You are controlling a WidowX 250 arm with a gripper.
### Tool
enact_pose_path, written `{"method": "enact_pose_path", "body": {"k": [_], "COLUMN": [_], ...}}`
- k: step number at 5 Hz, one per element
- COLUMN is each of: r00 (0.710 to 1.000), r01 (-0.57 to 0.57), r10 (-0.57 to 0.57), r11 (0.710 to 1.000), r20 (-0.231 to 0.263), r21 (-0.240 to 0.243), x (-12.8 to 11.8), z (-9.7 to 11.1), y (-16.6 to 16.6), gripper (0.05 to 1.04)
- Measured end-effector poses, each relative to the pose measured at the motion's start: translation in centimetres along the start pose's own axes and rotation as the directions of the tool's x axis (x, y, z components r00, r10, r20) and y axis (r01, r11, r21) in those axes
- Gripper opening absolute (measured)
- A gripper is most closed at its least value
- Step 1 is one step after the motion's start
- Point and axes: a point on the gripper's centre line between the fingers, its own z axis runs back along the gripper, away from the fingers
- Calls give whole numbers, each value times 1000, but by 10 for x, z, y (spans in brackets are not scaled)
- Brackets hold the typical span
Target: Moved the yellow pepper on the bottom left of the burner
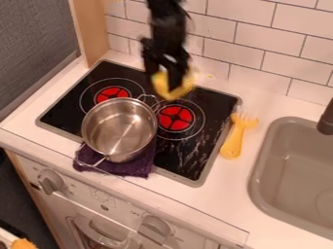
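Clearance: pinching the yellow pepper (173, 94) in the tool (168, 77) above the back of the stove (170, 158), likely avoiding the pot (118, 127) standing partly over purple cloth (133, 168)

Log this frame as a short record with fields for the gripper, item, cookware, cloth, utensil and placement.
gripper: black, above the stove's rear
item: yellow pepper, apparently held
cookware: steel pot, nearer the stove's left side
cloth: purple, partly under the pot
utensil: yellow fork, between stove and sink
placement: not yet done
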Motion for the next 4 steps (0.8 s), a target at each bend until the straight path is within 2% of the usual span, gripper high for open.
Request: {"method": "enact_pose_path", "body": {"k": [1,2,3,4], "r00": [987,969,960,959], "r01": [-157,-245,-276,-271], "r10": [157,245,278,276], "r11": [987,969,960,960], "r20": [27,-17,-38,-71], "r21": [10,26,55,71], "x": [-32,-64,-96,-115], "z": [7,-6,-7,-13], "y": [41,61,77,82], "gripper": [736,737,737,736]}}
